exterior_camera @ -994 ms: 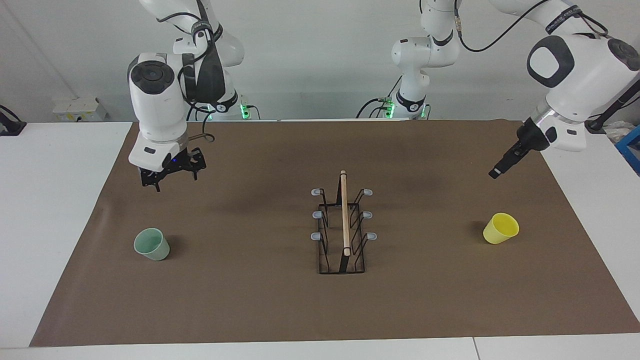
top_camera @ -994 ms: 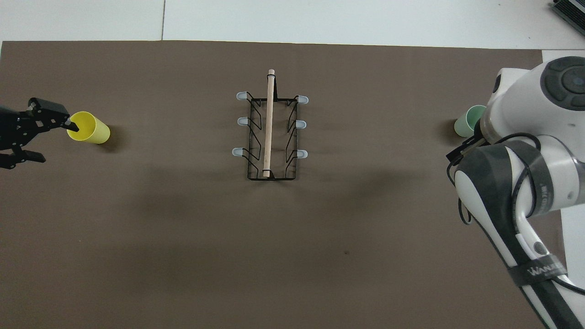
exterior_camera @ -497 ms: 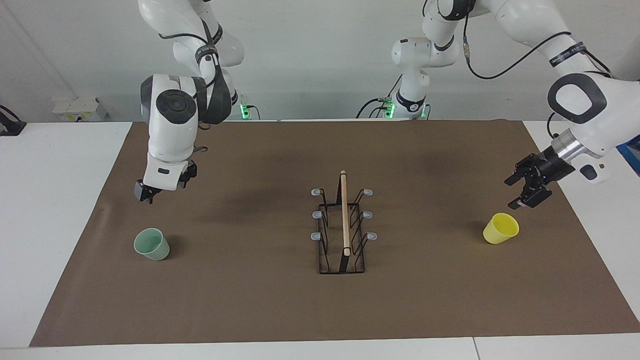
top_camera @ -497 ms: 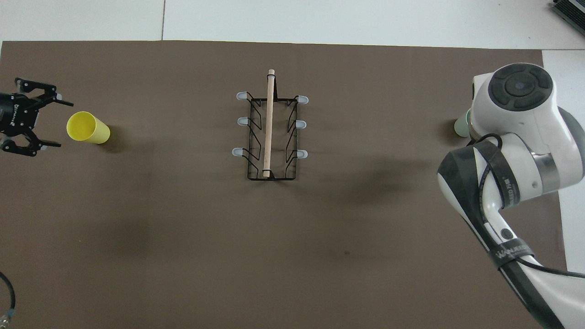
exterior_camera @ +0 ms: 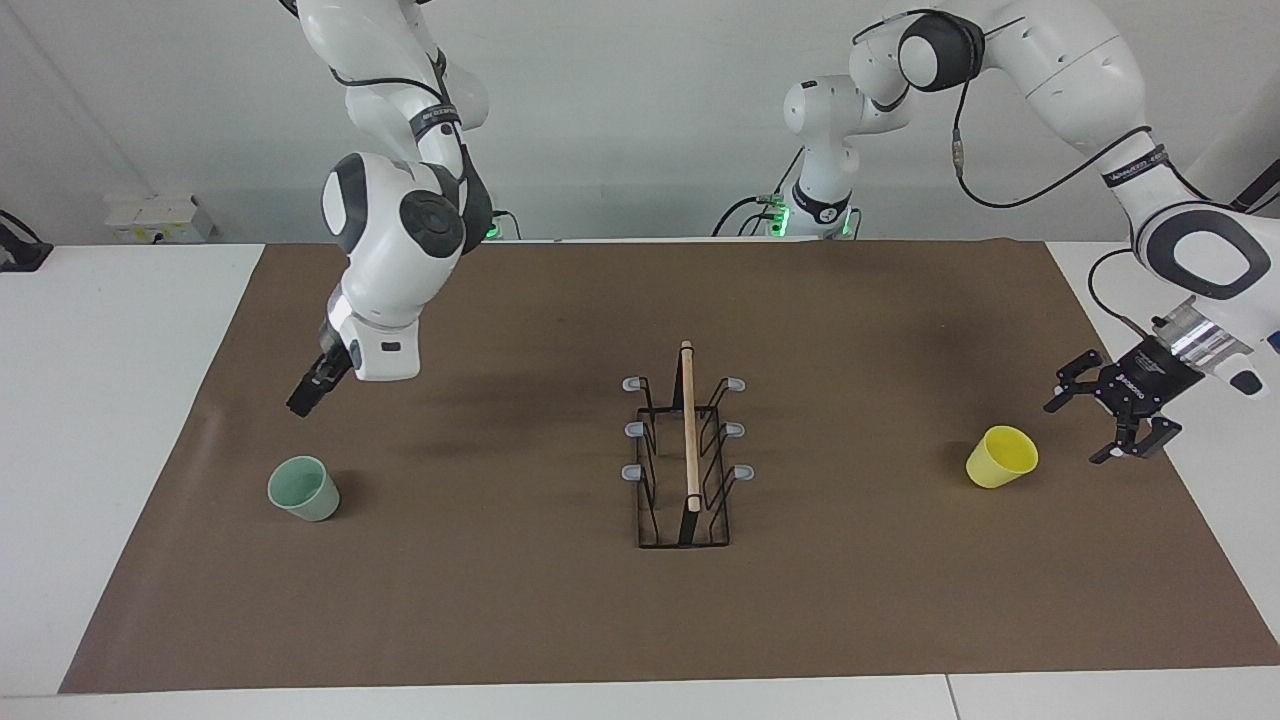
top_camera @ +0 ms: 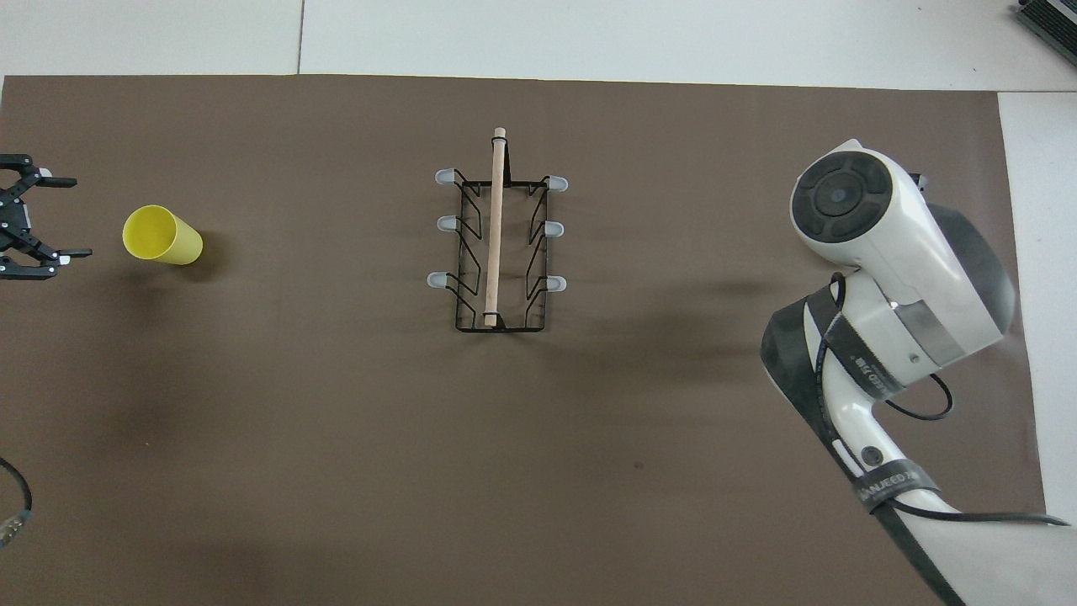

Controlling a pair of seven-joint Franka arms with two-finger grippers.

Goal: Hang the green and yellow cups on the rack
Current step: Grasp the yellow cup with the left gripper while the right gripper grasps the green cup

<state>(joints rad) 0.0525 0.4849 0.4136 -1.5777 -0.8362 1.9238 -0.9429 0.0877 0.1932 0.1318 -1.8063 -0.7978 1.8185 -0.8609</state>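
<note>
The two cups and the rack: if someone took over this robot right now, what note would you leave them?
Left gripper: open, empty, beside the yellow cup, not touching it.
Right gripper: open, empty, in the air above the green cup.
Rack: mid-mat, all prongs bare.
Cups: each on the mat at its own arm's end.
Done: nothing hung.
Left: grasp and hang both cups.

A brown mat (exterior_camera: 520,620) covers the white table (exterior_camera: 110,400), with a wall socket (exterior_camera: 158,218) at its edge
</note>
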